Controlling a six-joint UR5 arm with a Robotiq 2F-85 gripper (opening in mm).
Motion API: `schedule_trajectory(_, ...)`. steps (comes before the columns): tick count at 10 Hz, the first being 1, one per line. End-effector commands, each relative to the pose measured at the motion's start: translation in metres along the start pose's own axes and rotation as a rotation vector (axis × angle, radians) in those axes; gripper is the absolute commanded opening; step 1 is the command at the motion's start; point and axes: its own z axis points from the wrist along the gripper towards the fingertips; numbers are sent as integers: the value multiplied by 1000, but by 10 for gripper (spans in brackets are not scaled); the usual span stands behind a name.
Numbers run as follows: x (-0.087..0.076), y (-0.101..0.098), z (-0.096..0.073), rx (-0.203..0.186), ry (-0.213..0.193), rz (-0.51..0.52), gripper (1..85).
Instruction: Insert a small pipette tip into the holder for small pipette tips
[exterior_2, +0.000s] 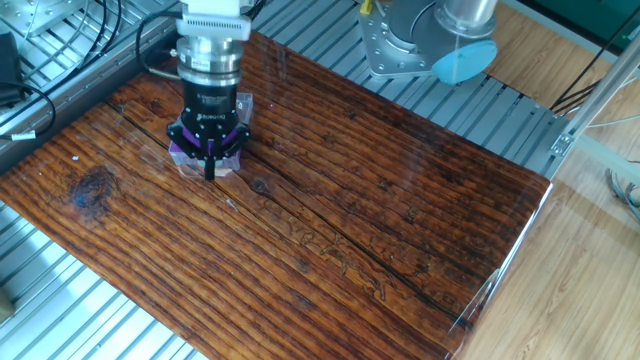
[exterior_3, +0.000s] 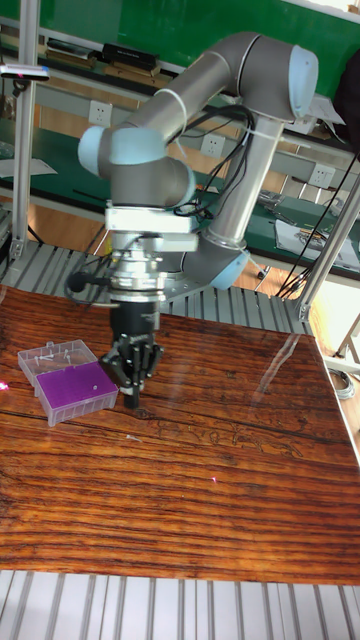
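The holder for small pipette tips (exterior_3: 75, 388) is a small clear box with a purple top, lying on the left part of the wooden table (exterior_3: 200, 470). In the fixed view my gripper (exterior_2: 210, 172) stands in front of the holder (exterior_2: 179, 153) and hides most of it. In the tall fixed view the gripper (exterior_3: 133, 398) hangs just right of the holder, pointing down at a slant. Its fingers are shut together. The small pipette tip is too small to make out between them.
A clear lid (exterior_3: 55, 356) lies open behind the purple top. The arm's base (exterior_2: 415, 40) with a blue cap (exterior_2: 462, 62) stands at the table's back edge. Black cables (exterior_2: 60, 40) run at the far left. A metal frame surrounds the table.
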Motion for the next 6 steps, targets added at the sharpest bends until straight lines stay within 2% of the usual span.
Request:
schedule_trajectory(1, -43, 0, 8, 13, 75, -8, 27)
schedule_trajectory(3, -48, 1, 33, -14, 64, -67, 53)
schedule_trajectory(4, -37, -2, 42, -17, 105, -152, 80)
schedule_trajectory(5, -17, 3, 47, -50, 167, -216, 107)
schedule_trajectory(6, -1, 10, 45, -91, 204, -246, 137)
